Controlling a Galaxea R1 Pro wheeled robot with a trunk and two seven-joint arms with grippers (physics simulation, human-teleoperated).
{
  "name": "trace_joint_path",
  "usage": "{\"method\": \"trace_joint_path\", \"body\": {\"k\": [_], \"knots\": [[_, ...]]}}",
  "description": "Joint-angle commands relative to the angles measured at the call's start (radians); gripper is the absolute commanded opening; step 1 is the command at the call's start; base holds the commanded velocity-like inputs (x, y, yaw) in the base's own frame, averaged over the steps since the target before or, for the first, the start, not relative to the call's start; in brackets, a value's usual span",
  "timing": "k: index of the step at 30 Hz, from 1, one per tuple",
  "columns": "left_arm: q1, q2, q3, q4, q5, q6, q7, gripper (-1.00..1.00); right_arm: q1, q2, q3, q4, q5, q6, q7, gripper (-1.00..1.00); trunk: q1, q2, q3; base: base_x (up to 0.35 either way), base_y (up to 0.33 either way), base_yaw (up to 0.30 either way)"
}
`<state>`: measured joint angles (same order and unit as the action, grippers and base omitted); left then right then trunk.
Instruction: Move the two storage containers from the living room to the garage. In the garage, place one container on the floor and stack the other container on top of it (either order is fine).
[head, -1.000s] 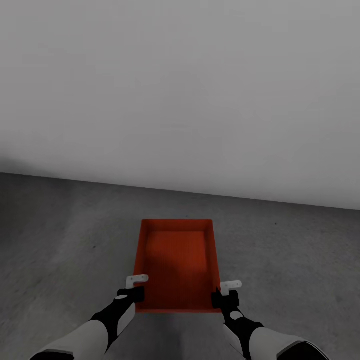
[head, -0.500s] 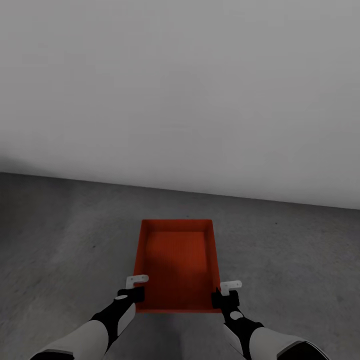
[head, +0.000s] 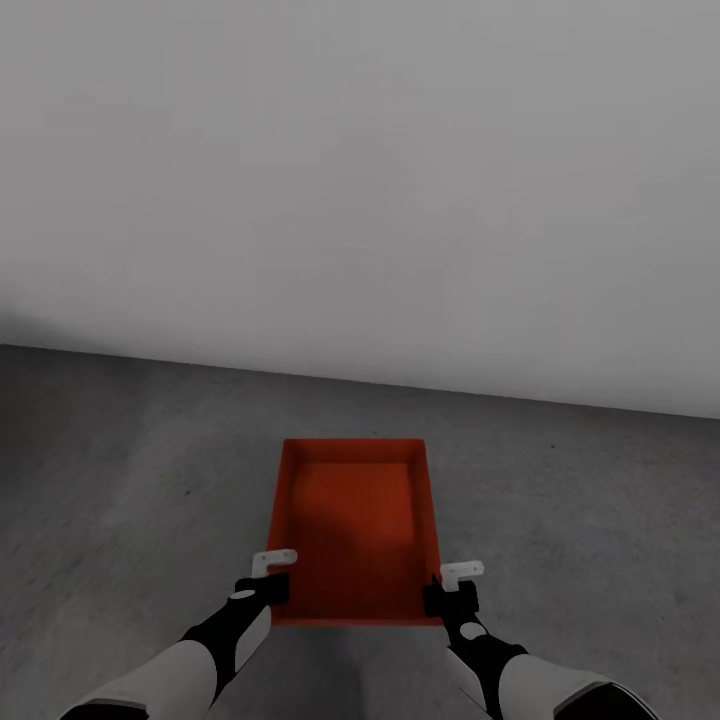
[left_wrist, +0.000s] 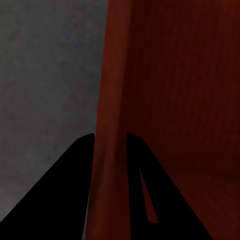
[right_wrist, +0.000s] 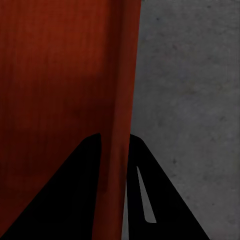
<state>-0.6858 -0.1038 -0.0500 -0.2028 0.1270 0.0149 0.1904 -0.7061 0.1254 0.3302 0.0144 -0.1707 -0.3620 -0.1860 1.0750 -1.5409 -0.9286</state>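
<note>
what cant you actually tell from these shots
- Whether the storage container rests on the floor or hangs just above it: the head view looks down from above, so its underside is hidden.
- The container's far end: cut off by the edges of both wrist views.
- Whether there is a second container.
- How firmly the left claw and right claw press the side walls: each wall sits between dark fingers, contact in shadow.

- White, smooth forearm shells taper into black, jointed wrist sections.
- Left gripper (head: 272, 575) and right gripper (head: 450, 585): black bodies, each topped by a small white bracket with dark screw dots.
- Wrist views show flat black, wedge-shaped fingers (left_wrist: 65, 195).
</note>
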Motion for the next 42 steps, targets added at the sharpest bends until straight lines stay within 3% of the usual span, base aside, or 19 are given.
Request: {"method": "trace_joint_path", "body": {"k": [1,9,23,42], "knots": [[0.000,0.001,0.016,0.002,0.007,0.002,0.018,-1.00,-0.001,0.000,-0.022,-0.002,-0.007,-0.011,-0.003,-1.00,0.000,0.000,-0.001,0.000,0.000,0.000],[0.000,0.001,0.016,0.002,0.007,0.002,0.018,-1.00,-0.001,0.000,-0.022,-0.002,-0.006,-0.011,-0.003,-1.00,0.000,0.000,-0.001,0.000,0.000,0.000],[0.000,0.002,0.016,0.000,0.007,0.002,0.018,-1.00,-0.001,0.000,-0.022,-0.002,-0.006,-0.011,-0.003,-1.00,0.054,-0.098,-0.044,0.000,0.000,0.000],[0.000,0.003,0.016,0.003,0.007,0.002,0.018,-1.00,-0.001,0.000,-0.022,-0.002,-0.006,-0.011,-0.003,-1.00,0.054,-0.098,-0.044,0.000,0.000,0.000]]}}
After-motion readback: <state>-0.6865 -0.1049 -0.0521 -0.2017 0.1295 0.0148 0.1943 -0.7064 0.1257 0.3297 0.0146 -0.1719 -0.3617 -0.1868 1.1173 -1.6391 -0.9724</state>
